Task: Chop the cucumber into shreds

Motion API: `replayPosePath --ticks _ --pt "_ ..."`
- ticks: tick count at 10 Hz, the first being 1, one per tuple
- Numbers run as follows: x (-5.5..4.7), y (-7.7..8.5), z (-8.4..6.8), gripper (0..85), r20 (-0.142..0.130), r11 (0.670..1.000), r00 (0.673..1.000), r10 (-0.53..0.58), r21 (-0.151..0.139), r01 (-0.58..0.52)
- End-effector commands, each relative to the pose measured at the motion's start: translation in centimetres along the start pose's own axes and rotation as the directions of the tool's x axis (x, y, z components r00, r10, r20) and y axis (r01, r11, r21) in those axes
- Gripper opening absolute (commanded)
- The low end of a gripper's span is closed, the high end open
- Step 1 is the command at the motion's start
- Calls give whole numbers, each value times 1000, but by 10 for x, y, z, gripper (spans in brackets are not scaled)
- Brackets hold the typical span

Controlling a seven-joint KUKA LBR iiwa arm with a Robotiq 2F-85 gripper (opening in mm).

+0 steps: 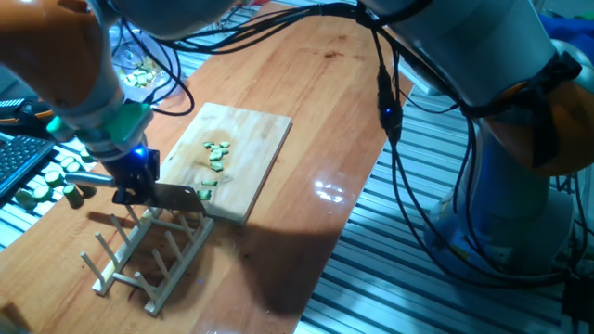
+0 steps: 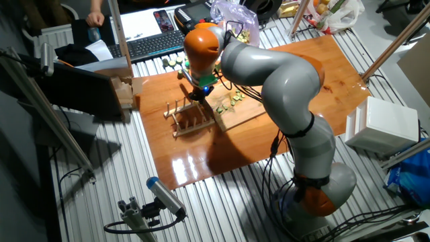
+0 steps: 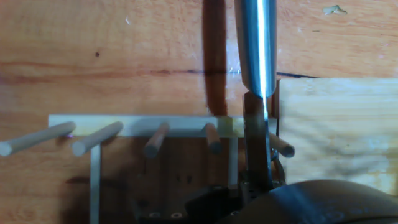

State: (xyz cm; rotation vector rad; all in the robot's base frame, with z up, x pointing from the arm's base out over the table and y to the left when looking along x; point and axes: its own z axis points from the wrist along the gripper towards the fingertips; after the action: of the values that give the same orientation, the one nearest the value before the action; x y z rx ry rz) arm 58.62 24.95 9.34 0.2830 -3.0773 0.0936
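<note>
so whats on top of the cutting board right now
A cluster of green cucumber shreds lies on the cutting board. The knife held by the tool overlaps its near corner, hiding that bit.

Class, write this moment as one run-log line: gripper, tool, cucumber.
gripper: shut on knife | knife: over the wooden rack, at board edge | cucumber bits: lying on cutting board

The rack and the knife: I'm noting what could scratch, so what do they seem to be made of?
The rack looks like pale unfinished wood: matte dowel pegs set in a slatted frame, with visible grain. The knife looks like metal, probably steel: its handle is smooth and silvery with bright highlights in the hand view. The blade looks grey and dull. The gripper holds it.
</note>
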Motion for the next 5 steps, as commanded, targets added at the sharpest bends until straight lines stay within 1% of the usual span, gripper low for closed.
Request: replayPosePath --ticks 1,2,4,5 --pt "2 0 3 0 -4 1000 1000 1 8 -1" --pt "4 -2 7 0 -6 1000 1000 -5 14 5" --pt "7 -3 17 0 -1 1000 1000 -1 9 1" --pt "7 -2 20 0 -7 1000 1000 -2 22 2"
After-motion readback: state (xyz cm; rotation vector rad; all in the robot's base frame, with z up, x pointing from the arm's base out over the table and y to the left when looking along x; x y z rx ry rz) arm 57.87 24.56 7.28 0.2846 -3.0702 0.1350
